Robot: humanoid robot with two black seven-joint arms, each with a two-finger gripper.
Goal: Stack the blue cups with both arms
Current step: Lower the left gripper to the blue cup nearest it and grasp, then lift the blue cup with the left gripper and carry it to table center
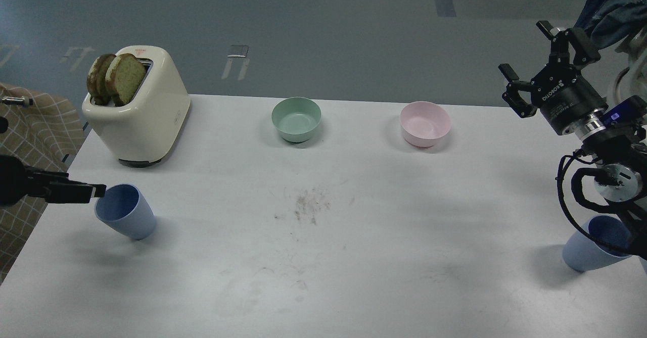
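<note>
One blue cup (126, 212) stands at the front left of the white table (354, 257), its mouth facing up. The second blue cup (586, 249) stands at the front right edge, partly hidden behind my right arm's cables. My left gripper (93, 191) comes in low from the left, and its dark tip is at the left cup's rim. Its fingers cannot be told apart. My right gripper (543, 65) is open and empty, raised high over the table's far right corner, well above and behind the right cup.
A cream toaster (139, 113) with two slices of toast stands at the back left, just behind the left cup. A mint-green bowl (296, 119) and a pink bowl (425, 123) sit along the back. Scuff marks show mid-table. A checked cloth (35, 141) hangs at the left.
</note>
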